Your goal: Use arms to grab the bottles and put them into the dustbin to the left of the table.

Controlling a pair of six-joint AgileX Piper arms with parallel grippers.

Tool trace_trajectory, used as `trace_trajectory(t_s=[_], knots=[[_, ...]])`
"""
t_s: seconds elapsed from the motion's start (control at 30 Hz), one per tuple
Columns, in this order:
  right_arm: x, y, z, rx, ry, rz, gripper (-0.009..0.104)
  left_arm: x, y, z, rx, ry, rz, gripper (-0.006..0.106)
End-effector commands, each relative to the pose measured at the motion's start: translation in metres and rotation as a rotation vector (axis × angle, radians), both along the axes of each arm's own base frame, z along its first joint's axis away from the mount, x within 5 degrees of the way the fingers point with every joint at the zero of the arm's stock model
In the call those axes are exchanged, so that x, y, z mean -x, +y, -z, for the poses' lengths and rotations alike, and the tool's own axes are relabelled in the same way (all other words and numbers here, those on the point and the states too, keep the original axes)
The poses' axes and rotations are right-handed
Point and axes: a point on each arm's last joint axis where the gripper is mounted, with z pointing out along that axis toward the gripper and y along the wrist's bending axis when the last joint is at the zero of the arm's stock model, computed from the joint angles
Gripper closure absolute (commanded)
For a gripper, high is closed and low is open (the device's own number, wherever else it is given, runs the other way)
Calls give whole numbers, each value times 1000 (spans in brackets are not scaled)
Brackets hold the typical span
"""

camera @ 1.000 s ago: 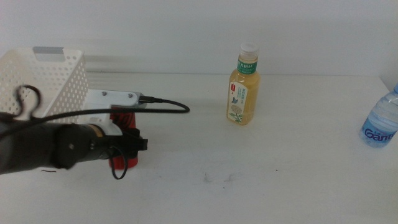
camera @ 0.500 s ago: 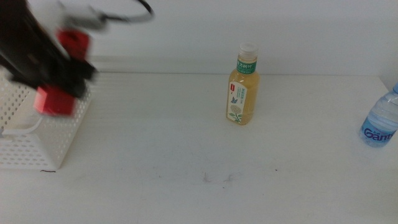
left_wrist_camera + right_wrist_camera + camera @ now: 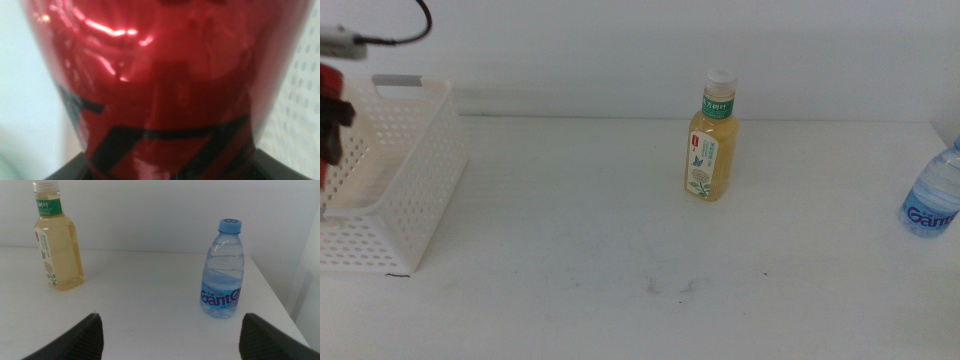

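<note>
Count: 3 drink containers total, i.e. 1 red can [image 3: 165,85], 1 yellow juice bottle [image 3: 711,137] w/ white cap, 1 clear water bottle [image 3: 222,271] w/ blue cap and label. Of these, 2 stand upright on the bench [image 3: 620,230], well apart, and 1 (the can) fills the left wrist view, up by the bin. Also 1 white perforated bin [image 3: 400,190], 1 bench, and 2 grippers: left [image 3: 330,120] at the middle view's left edge, right [image 3: 170,335] showing 2 dark jaws spread wide.
</note>
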Motion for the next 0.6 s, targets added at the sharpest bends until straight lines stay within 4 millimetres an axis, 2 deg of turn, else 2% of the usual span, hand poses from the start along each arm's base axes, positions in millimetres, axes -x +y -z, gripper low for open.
trace_trajectory(t_s=[0.0, 0.13, 0.23, 0.3, 0.4, 0.47, 0.5, 0.57], knots=[[0, -1, 0, 14, -16, 7, 7, -10, 0, 9, 23, -30, 0, 98], [0, -1, 0, 14, -16, 7, 7, -26, 0, 38, 62, -27, -5, 85], [0, -1, 0, 14, -16, 7, 7, -33, 0, 57, 78, -2, -6, 65], [0, -1, 0, 14, -16, 7, 7, -35, 1, 64, 81, 8, -7, 48], [0, -1, 0, 14, -16, 7, 7, -37, 2, 67, 72, 10, -6, 23], [0, -1, 0, 14, -16, 7, 7, -36, 2, 65, 66, 7, -3, 11], [0, -1, 0, 14, -16, 7, 7, -36, 2, 62, 62, 1, -4, 7], [0, -1, 0, 14, -16, 7, 7, -33, -2, 55, 64, -1, -17, 7]])
